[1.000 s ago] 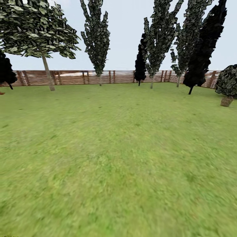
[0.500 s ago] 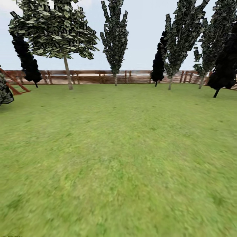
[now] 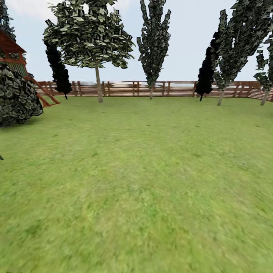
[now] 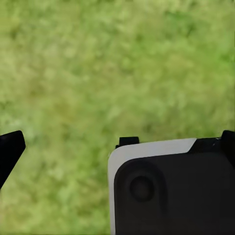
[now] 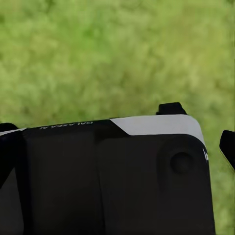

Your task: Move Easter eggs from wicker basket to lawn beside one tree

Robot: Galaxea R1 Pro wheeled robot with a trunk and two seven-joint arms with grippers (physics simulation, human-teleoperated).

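Both wrist views: lawn (image 4: 98, 73) under gripper bodies.

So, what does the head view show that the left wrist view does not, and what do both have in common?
The head view shows the wooden fence, a broad-crowned tree on a pale trunk, narrow cone-shaped trees, a dark bush and a red wooden structure at its left edge. The left wrist view shows, close up, a black and white part of the robot and a dark tip at each side edge; whether the pincer is open cannot be told. Both show the lawn.
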